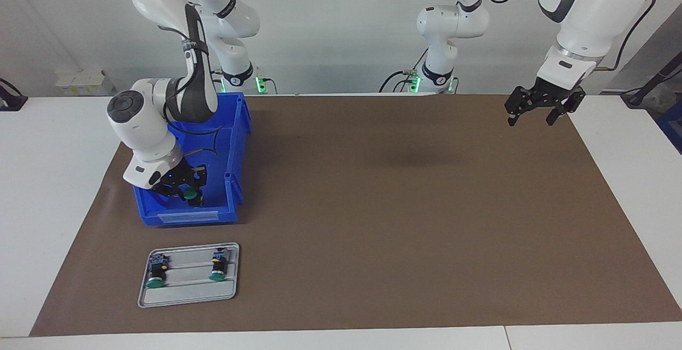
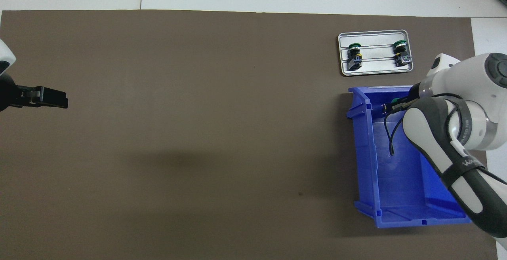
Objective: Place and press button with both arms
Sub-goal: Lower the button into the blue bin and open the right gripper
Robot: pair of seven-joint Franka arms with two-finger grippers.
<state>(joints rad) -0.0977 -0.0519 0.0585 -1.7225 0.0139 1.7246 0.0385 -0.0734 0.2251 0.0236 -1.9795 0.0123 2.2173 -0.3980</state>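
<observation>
My right gripper (image 1: 193,198) is down inside the blue bin (image 1: 237,142), at the end of the bin farthest from the robots. It is shut on a green-capped button (image 1: 189,194). In the overhead view the right arm hides most of that gripper (image 2: 390,107), and only the button's green cap (image 2: 395,101) peeks out. Two more buttons (image 1: 156,275) (image 1: 217,267) lie in the grooves of a grey tray (image 1: 186,295). My left gripper (image 1: 531,120) waits in the air, open and holding nothing, over the mat at the left arm's end (image 2: 55,98).
The tray (image 2: 376,65) sits just farther from the robots than the blue bin (image 2: 362,153), at the right arm's end of the table. A brown mat (image 1: 383,206) covers the middle of the white table. A cable loops inside the bin.
</observation>
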